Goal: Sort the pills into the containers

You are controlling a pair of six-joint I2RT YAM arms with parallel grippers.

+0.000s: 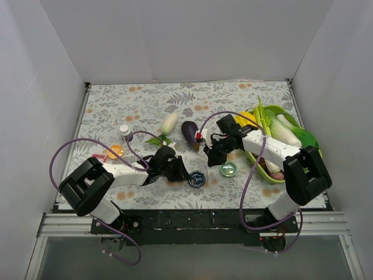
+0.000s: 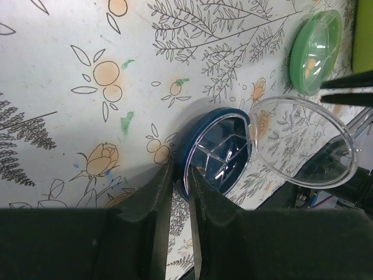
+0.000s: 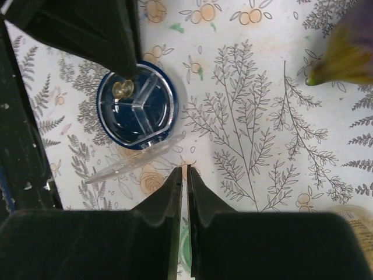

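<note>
The left gripper [image 2: 180,178] has its fingers slightly open, tips at the edge of the blue tin [image 2: 198,131]. A yellow pill [image 3: 123,88] sits right under them (held or loose, it is hard to tell). The right gripper [image 3: 184,175] is pinched closed on nothing, just beside the tin's clear lid [image 2: 303,143]. The green tin [image 2: 315,49] stands near, partly hidden, its top too blurry to read.

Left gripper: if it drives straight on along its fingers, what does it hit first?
The open round blue tin with clear dividers. The left gripper, slightly open, has its tips right at the tin's near rim; depth is unclear, so they may already touch.
</note>
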